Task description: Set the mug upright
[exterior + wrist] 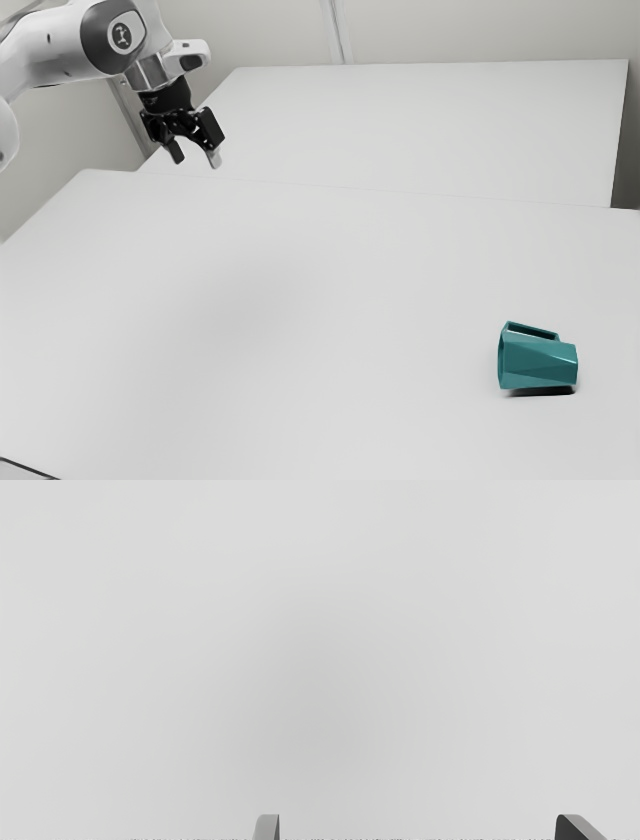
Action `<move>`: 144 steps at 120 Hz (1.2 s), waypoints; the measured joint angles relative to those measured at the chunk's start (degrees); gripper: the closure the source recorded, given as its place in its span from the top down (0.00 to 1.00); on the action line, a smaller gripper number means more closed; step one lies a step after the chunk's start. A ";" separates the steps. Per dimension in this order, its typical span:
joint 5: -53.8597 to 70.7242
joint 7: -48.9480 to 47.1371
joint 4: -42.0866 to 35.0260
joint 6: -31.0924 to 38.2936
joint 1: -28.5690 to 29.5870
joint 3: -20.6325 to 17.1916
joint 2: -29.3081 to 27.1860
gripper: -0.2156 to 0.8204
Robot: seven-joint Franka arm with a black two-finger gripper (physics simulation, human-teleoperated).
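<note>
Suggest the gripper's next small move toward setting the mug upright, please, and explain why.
I would probably move the open gripper toward the mug, high above the table: the mug lies on its side toward the exterior view's right, while the empty gripper hangs far off at that view's upper left.

The side view, from well back, and wrist view both face down onto the table.

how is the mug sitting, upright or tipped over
Tipped over: the teal mug lies on its side on the table, its wider end facing the exterior view's left rather than up.
</note>
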 joint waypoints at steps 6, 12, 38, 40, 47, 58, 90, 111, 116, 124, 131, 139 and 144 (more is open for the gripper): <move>-0.02 -0.01 0.00 -0.15 0.00 0.00 0.02 0.79; -0.04 0.00 0.01 -0.26 0.00 0.00 0.05 0.79; -0.17 0.00 -0.62 -0.53 -0.45 -0.09 -0.01 0.79; -0.30 0.00 -0.95 -0.52 -0.55 -0.13 -0.01 0.79; -2.72 -0.04 -2.58 -0.31 -0.77 -0.50 0.09 0.79; -9.35 0.08 -6.02 1.13 -0.97 -0.77 0.07 0.79; -30.35 0.31 -21.37 16.47 -1.71 -9.87 0.34 0.79; -39.58 -0.44 -27.99 28.86 -3.56 -15.34 0.23 0.79; -40.54 -0.92 -29.18 31.73 -5.08 -15.60 0.20 0.79; -42.80 -1.83 -31.29 36.20 -6.96 -16.57 0.11 0.79; -44.97 -2.56 -32.40 39.62 -7.78 -17.83 0.31 0.79; -47.34 -3.23 -32.79 43.03 -8.58 -18.89 1.43 0.79; -48.91 -3.46 -32.82 44.90 -8.91 -19.35 2.44 0.79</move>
